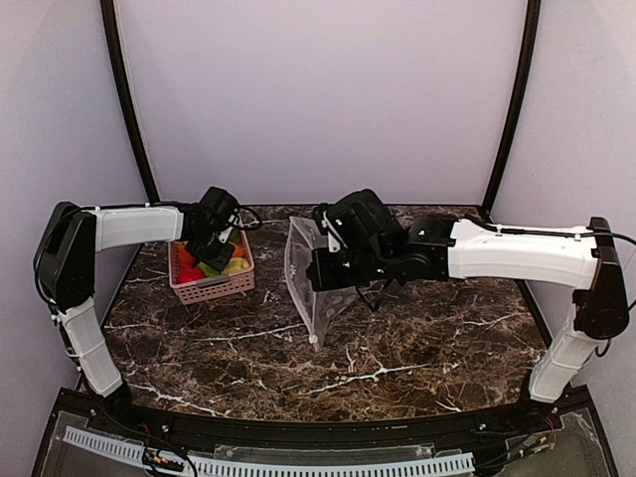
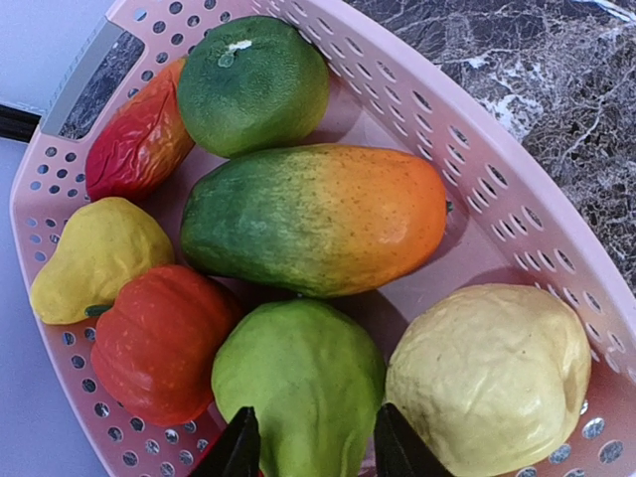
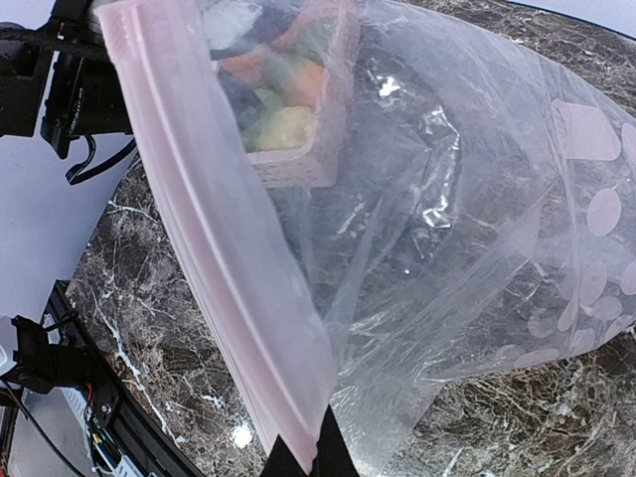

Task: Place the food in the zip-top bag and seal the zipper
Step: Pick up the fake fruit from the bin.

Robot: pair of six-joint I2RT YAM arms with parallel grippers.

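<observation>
1. Food (image 1: 211, 266) lies heaped in the pink basket (image 1: 241, 284) on the marble table (image 1: 397, 348), seen from above. The left gripper (image 1: 214, 254) reaches down into it. Beside the basket and apart from it, the zip-top bag (image 1: 303, 288) hangs by its upper edge from the right gripper (image 1: 320, 270), with its low corner on the table.
2. Left wrist: the basket holds at least eight pieces. The fingers stand either side of the green pear (image 2: 298, 383), but I cannot tell whether they press on it. Around it lie a yellow lumpy fruit (image 2: 487, 378), a red pepper (image 2: 164, 338) and a green-orange mango (image 2: 318, 219).
3. Right wrist: the fingertips are clenched on the pink zipper (image 3: 219, 258), and the basket shows through the clear bag.
</observation>
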